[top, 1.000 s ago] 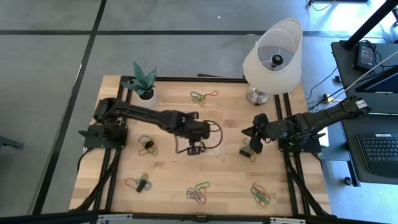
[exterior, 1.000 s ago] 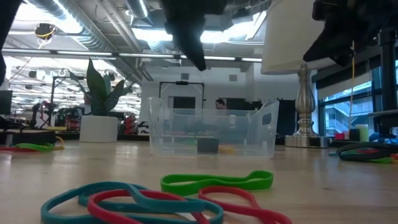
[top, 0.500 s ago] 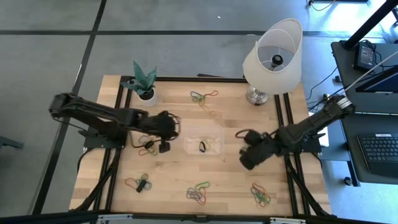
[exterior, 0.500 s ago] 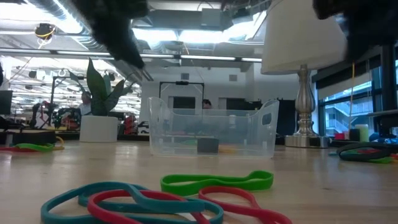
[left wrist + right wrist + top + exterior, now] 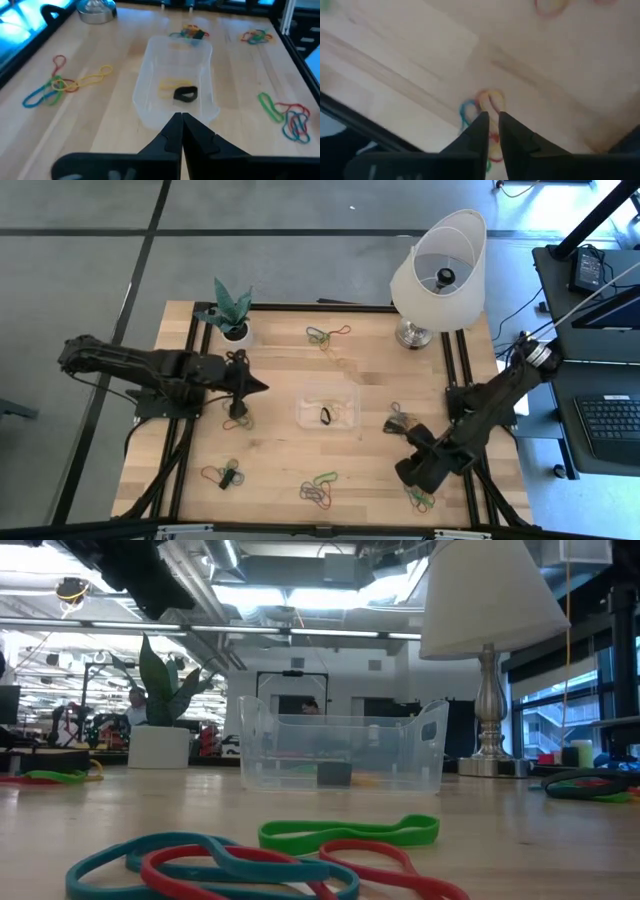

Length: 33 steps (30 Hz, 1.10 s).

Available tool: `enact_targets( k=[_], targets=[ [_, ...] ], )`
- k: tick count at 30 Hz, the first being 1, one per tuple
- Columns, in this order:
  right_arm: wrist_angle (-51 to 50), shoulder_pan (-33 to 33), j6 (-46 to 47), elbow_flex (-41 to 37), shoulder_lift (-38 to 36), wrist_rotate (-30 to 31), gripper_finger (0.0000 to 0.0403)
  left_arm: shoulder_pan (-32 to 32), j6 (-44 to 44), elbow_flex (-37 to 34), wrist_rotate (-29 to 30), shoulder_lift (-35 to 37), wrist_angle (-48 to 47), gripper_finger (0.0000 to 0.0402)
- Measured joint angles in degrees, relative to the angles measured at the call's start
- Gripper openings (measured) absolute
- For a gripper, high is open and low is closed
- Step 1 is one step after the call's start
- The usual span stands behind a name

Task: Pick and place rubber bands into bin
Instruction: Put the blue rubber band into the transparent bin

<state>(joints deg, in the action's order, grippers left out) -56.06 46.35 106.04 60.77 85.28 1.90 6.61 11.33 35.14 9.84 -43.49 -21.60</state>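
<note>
We see the bin (image 5: 327, 409) at the desk (image 5: 370, 370) centre, holding a black band (image 5: 185, 94). The left gripper (image 5: 258, 387) sits at nine o'clock, fingers pressed together and empty, likely done dropping. The right gripper (image 5: 410, 473) hovers over the five-o'clock rubber bands (image 5: 420, 495), fingers narrowly parted for a pick. Its fingertips are hidden from above.

The wooden table (image 5: 370, 370) carries rubber bands (image 5: 318, 491), bin (image 5: 327, 408), lamp (image 5: 437, 265), plant pot (image 5: 234, 332).
</note>
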Motion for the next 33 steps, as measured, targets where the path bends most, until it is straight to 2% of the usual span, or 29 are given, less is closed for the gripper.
enact_targets(
  k=[8,14,18,24,33],
  targets=[
    [1.9,1.9,1.5,0.0,6.5,-0.7,0.0091,0.0,0.4,-0.1,2.1,0.3,0.9,0.0002],
    [8.9,1.9,0.2,0.0,9.5,-0.7,0.0112,0.0,1.6,-0.1,2.2,0.2,0.9,0.0003],
    [14.5,1.9,0.2,0.0,11.2,-1.1,0.0114,0.0,1.5,-0.1,4.2,0.2,0.8,0.0002],
    [17.6,1.9,0.2,0.0,14.6,-7.8,0.0115,0.0,1.6,-0.1,5.1,0.2,0.8,0.0002],
    [18.0,1.9,0.8,0.0,18.0,-8.5,0.0115,0.0,1.6,-0.1,5.3,0.2,0.8,0.0002]
  ],
)
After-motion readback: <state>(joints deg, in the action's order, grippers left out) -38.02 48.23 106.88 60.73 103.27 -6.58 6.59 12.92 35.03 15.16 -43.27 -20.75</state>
